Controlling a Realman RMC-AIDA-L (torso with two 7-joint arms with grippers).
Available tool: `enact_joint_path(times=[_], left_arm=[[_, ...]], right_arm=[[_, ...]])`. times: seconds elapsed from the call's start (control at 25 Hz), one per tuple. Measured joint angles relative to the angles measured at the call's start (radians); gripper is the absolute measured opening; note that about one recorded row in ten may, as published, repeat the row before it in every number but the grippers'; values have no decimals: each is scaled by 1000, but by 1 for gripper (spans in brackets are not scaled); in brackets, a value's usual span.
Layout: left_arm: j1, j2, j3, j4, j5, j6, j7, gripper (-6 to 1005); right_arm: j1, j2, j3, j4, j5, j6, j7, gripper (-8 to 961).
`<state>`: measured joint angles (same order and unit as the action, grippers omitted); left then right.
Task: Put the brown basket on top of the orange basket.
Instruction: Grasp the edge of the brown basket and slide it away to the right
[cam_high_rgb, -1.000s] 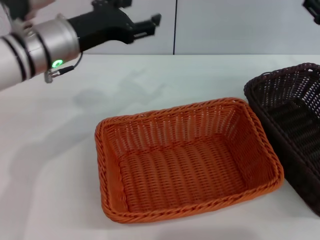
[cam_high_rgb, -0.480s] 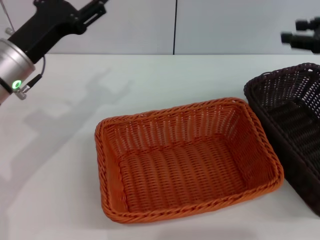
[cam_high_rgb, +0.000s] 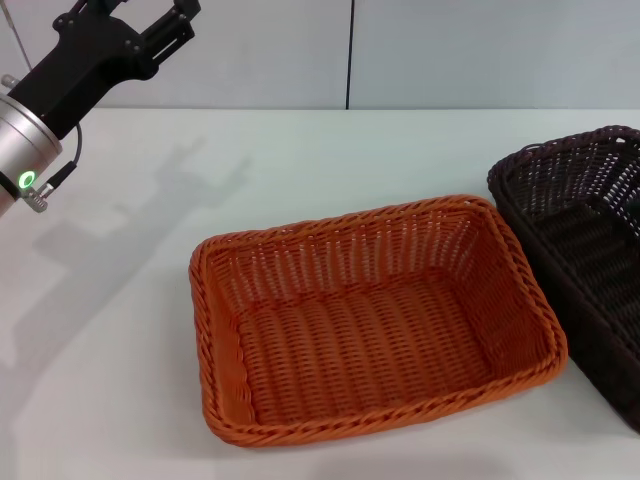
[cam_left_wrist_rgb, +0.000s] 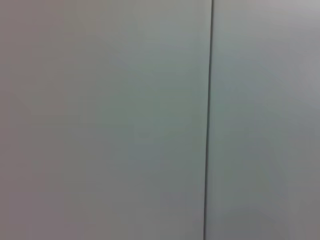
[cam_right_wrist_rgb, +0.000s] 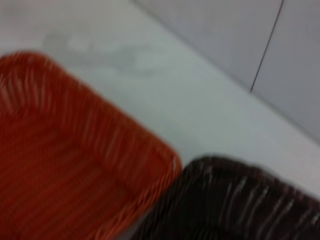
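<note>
1. Two baskets sit on the white table: the orange basket lies nearest, at the middle, open side up and empty.
2. Just beside it on the right, rims nearly touching, stands the brown basket, partly cut off by the picture's edge; nothing rests on or inside either one.
3. Farther back on the left, the left gripper hangs raised above the table, well apart from both baskets, its fingers spread and holding nothing.
4. Behind the table runs a pale wall with a dark vertical seam.
5. No sight of the right gripper.
</note>
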<state>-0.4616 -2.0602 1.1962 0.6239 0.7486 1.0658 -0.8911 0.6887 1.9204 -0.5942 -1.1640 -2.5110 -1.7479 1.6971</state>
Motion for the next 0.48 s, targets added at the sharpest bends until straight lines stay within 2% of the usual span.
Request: enact_joint_path(times=[0.24,0.48], left_arm=[[-1,-1,-4,-12,-4,-7,0,844],[-8,-3,-4,-29,-22,-7,0,844]], right_arm=[[-17,10,-27,15,-90,-37,-24,553],[-28,26,-114,51,-171,-54,-26,554]])
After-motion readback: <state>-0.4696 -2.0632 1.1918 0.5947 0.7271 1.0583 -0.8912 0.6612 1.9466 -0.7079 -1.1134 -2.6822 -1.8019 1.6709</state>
